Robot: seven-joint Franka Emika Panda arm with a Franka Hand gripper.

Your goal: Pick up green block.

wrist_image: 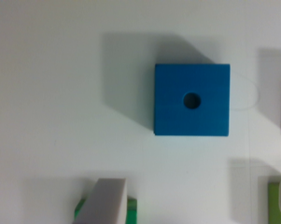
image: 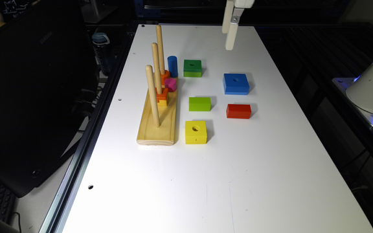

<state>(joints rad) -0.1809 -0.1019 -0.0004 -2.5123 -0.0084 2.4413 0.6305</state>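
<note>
Your gripper hangs high above the table, far right of the green block. Its fingers are spread

The square green wooden block, dark green on top with 1 round centre hole and lighter green sides, lies flat on the white surface, just beside the blue cylinder, apart from it.
</note>
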